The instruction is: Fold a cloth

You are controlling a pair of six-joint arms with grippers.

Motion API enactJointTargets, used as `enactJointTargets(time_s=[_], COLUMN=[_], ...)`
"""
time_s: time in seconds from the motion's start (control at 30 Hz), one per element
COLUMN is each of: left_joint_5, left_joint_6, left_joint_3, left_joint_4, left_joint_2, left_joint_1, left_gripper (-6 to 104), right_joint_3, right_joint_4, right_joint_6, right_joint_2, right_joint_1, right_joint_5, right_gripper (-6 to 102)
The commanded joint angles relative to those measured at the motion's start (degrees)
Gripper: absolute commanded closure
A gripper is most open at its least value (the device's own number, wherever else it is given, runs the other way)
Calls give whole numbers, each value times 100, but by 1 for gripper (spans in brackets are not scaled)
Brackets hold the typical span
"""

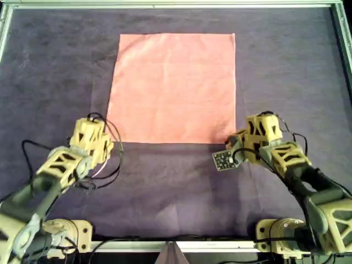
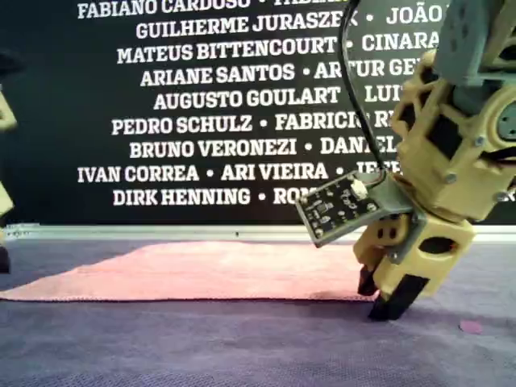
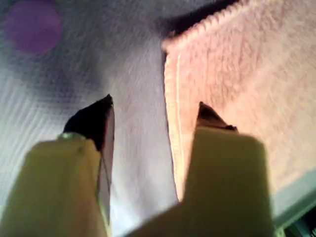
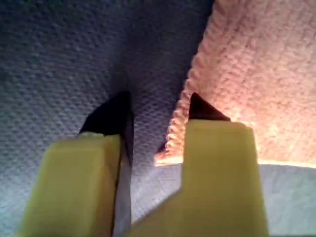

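Note:
The salmon-pink cloth (image 1: 173,88) lies flat and unfolded on the dark purple mat (image 1: 55,66). My first gripper (image 1: 245,140) is open at the cloth's near right corner in the overhead view. In the first wrist view (image 3: 153,106) one finger is over the cloth (image 3: 247,74) and the other over the mat. The exterior view shows this gripper (image 2: 379,298) low at the corner of the cloth (image 2: 201,270). My second gripper (image 1: 96,140) is open at the near left corner. In the second wrist view (image 4: 158,98) it straddles the edge of the cloth (image 4: 256,74).
A metal rail (image 1: 165,4) frames the mat along its far edge. A small circuit board (image 1: 223,160) sticks out beside my first gripper. Loose black cables (image 1: 113,159) hang by my second gripper. A small purplish speck (image 2: 470,326) lies on the mat near my first gripper.

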Motion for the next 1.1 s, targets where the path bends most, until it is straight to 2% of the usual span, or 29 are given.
enactJointTargets(time_s=[0.0, 0.5, 0.8, 0.9, 1.03, 1.07], left_joint_5=[-35, -123, -123, -123, -123, -132], left_joint_6=[35, 53, 53, 53, 18, 18], left_joint_3=[-589, -1591, -1731, -1670, -1626, -1626], left_joint_4=[-114, -114, -114, -114, -114, -105], left_joint_2=[-272, -1573, -1661, -1617, -1573, -1573], left_joint_1=[-88, -70, -70, -97, -149, -149], left_gripper=[38, 38, 38, 39, 39, 39], right_joint_3=[-396, -571, -861, -861, -861, -861], right_joint_4=[-264, -264, -264, -264, -264, -264], right_joint_6=[-18, -18, -18, -18, -18, 35], right_joint_2=[-18, -123, -132, -132, -123, -123], right_joint_1=[-62, -53, -62, -70, -79, -70], right_joint_5=[26, 26, 26, 35, 35, 26], right_gripper=[48, 50, 51, 56, 68, 72])
